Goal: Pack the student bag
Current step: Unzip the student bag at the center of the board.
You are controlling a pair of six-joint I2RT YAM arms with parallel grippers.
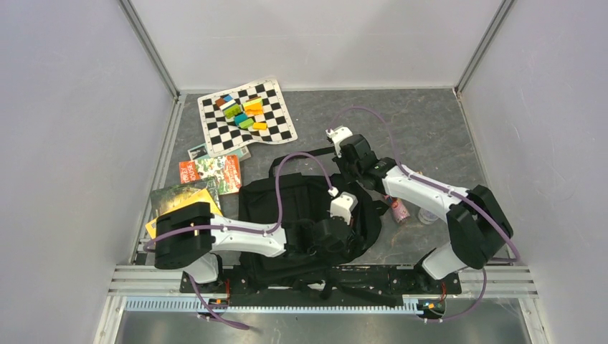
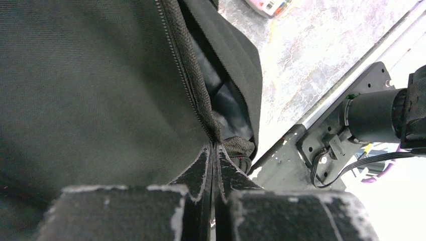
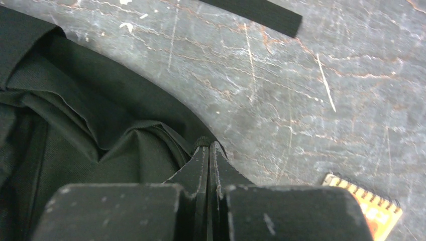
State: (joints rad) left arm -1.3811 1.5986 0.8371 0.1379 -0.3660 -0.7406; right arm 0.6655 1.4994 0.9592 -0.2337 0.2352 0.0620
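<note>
Top external view: the bag (image 1: 258,208) is laid flat on the counter (image 1: 430,122), at the near edge between the two arm bases, with straps trailing over the near rail. The left tool (image 1: 326,236) is set on the bag's near right part, and the right tool (image 1: 353,170) at its far right rim. A chequered mat (image 1: 276,125) bearing coloured blocks (image 1: 244,111) is seen at the far left. Books (image 1: 209,174) are spread just left of the bag, and a small pink item (image 1: 398,210) is seen just right of it.

Left wrist view: the left tool's fingers (image 2: 198,170) are pressed together, pinching the bag at the end of its zip (image 2: 187,75). The bag's mouth is parted beside the zip.

Right wrist view: the right tool is likewise pressed together, pinching a fold of the bag's rim, with the fabric drawn up to its tips. A black strap (image 3: 251,10) is seen on the counter beyond, and a corner of a spiral notebook (image 3: 374,208) beside the tool.
</note>
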